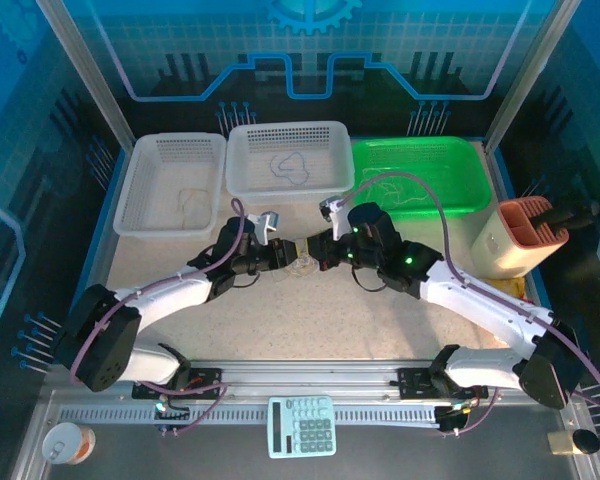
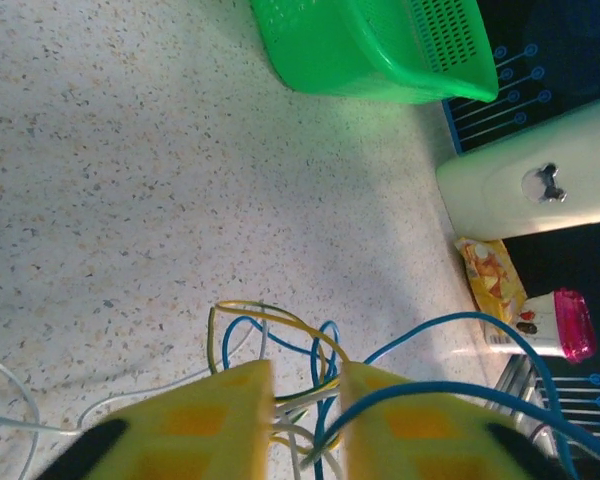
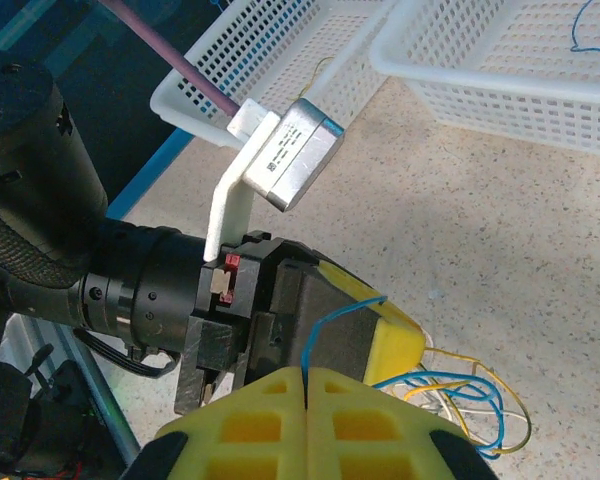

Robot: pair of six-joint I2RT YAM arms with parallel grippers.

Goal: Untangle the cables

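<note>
The cables (image 1: 302, 266) lie in a small tangle of blue, yellow and white strands on the table's middle, between both grippers. My left gripper (image 1: 285, 256) reaches in from the left. In the left wrist view, the left gripper (image 2: 307, 375) has narrowly parted jaws closed on a bundle of white, yellow and blue strands. A yellow loop (image 2: 270, 312) and a blue cable (image 2: 460, 320) fan out beyond it. My right gripper (image 1: 318, 250) faces it from the right. In the right wrist view, the right gripper (image 3: 306, 372) has its pads pressed together on a blue cable (image 3: 325, 325).
At the back stand two white baskets, one at the left (image 1: 145, 190) and one in the middle (image 1: 242, 180), and a green basket (image 1: 470, 190), each holding a loose cable. A pink-and-white holder (image 1: 520, 240) stands at the right. A calculator (image 1: 302, 425) lies at the near edge.
</note>
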